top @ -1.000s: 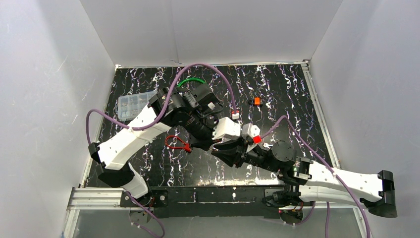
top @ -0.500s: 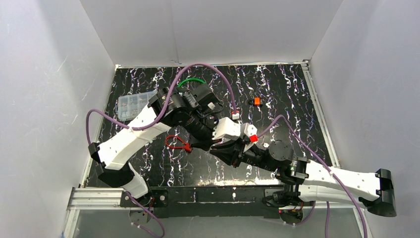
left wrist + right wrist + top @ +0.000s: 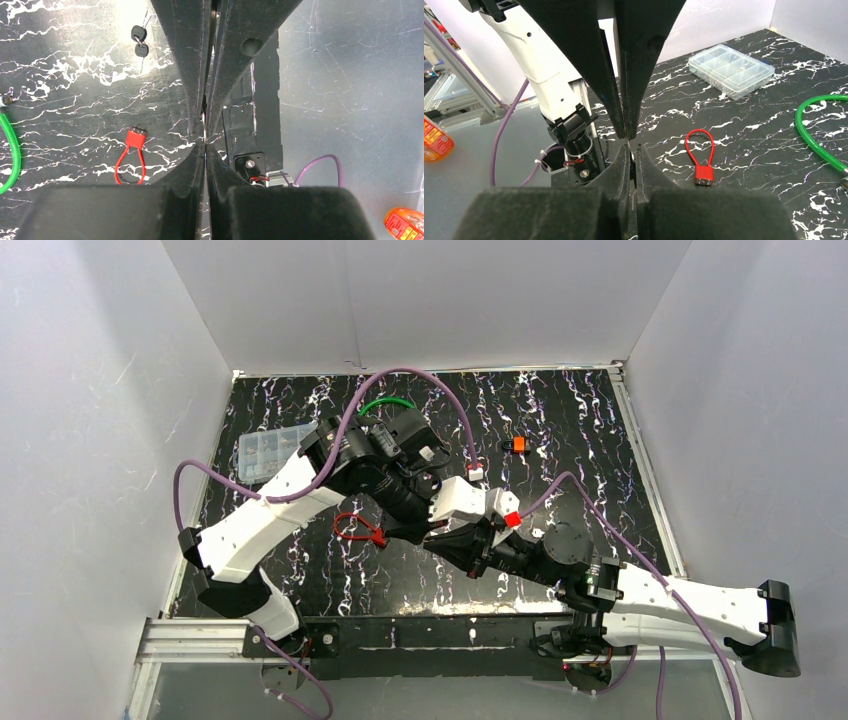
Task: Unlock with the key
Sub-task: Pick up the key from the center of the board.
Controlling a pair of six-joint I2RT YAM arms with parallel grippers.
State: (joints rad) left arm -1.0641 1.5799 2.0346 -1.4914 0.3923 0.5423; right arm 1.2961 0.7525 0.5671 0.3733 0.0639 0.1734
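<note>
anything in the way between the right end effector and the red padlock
Nothing visible: the red padlock lies on the table beside the right end effector, which meets the left end effector tip to tip.

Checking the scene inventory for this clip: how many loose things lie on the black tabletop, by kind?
Red padlock: 1
Green cable: 1
Clear box: 1
Keys: 2
Small orange item: 1
Total: 6
</note>
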